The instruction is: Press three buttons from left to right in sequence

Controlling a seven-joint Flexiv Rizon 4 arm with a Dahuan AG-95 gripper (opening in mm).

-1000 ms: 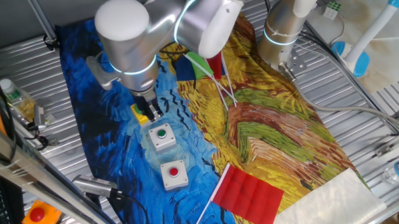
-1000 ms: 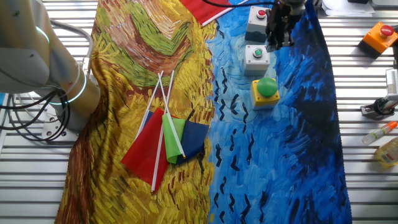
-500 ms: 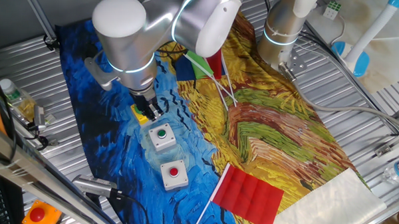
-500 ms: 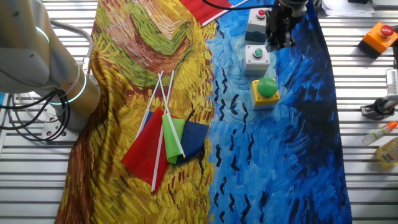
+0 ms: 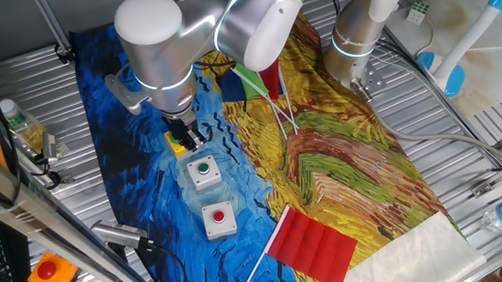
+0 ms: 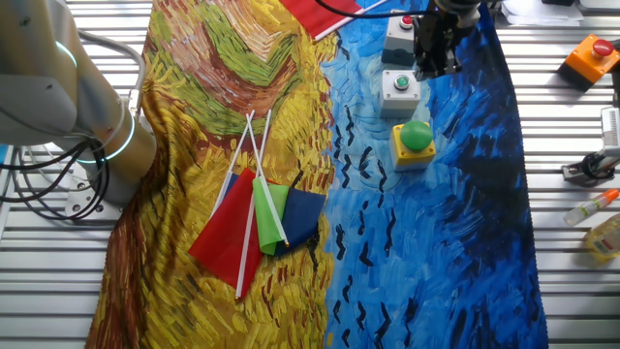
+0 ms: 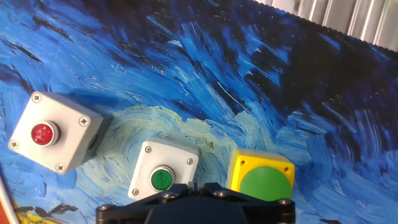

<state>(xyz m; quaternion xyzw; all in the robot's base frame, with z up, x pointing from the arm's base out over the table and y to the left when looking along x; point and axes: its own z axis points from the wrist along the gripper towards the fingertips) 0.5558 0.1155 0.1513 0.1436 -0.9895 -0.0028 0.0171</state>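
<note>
Three button boxes lie in a row on the blue part of the painted cloth. The yellow box with the large green dome (image 6: 415, 141) (image 7: 264, 183) is half hidden under my hand in one fixed view (image 5: 175, 143). The grey box with the small green button (image 5: 204, 170) (image 6: 400, 85) (image 7: 163, 177) is in the middle. The grey box with the small red button (image 5: 220, 218) (image 6: 399, 34) (image 7: 53, 134) is at the other end. My gripper (image 5: 190, 140) (image 6: 429, 68) (image 7: 196, 186) hovers above the gap between the yellow box and the green-button box, its fingers closed together on nothing.
A red flag (image 5: 314, 244) lies near the red-button box. A bundle of flags (image 6: 257, 218) lies on the yellow part of the cloth. An orange box with a red button (image 6: 593, 56) (image 5: 45, 270), bottles (image 6: 593, 206) and the arm's base (image 6: 87, 126) stand beside the cloth.
The arm has shifted very slightly; the gripper stays over the yellow and green-button boxes. The boxes have not moved.
</note>
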